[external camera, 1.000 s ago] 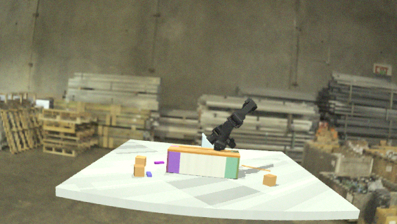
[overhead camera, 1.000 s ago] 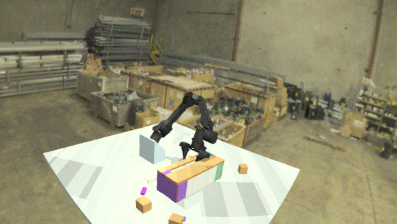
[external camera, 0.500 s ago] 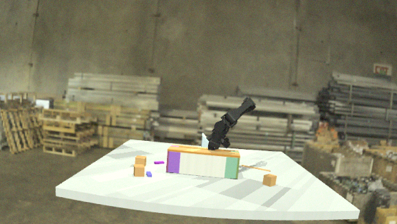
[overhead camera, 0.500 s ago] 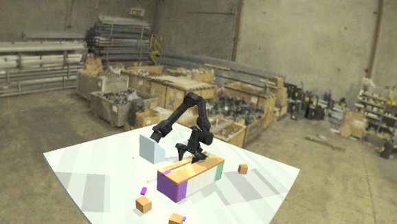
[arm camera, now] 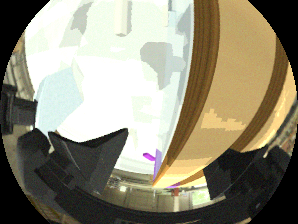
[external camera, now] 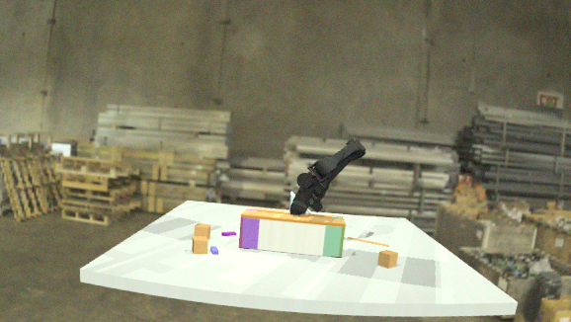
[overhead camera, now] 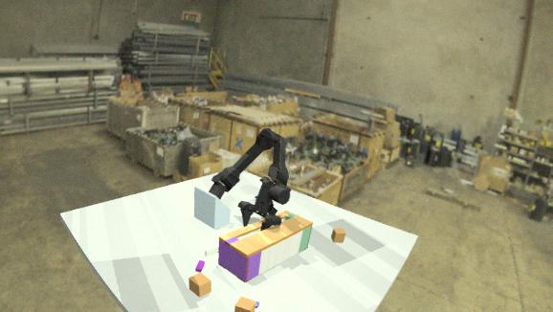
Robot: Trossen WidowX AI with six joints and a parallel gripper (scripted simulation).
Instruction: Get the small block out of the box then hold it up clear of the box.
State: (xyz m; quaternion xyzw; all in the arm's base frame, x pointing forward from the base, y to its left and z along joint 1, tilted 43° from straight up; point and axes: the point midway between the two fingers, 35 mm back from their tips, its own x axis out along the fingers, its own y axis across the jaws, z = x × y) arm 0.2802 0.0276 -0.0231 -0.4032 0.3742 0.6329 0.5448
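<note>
The long box (overhead camera: pixel 265 246) has an orange top, a purple end (overhead camera: pixel 234 260) near the table's front and a green end (overhead camera: pixel 304 239) at the far side. It also shows in the exterior view (external camera: pixel 291 232) and fills the right of the wrist view (arm camera: pixel 226 83). My gripper (overhead camera: pixel 258 217) is open and empty. It hangs low at the box's back long edge, about midway along it, with its fingers straddling that edge (arm camera: pixel 160 169); it also shows in the exterior view (external camera: pixel 297 207). I cannot see the small block inside the box in any view.
A pale blue wedge (overhead camera: pixel 210 209) stands behind the box near the arm's base. Orange cubes lie at the front (overhead camera: pixel 200 284) (overhead camera: pixel 245 304) and to the right (overhead camera: pixel 339 234). A small purple piece (overhead camera: pixel 200 265) lies near the purple end. A thin orange stick (external camera: pixel 367 241) lies past the green end.
</note>
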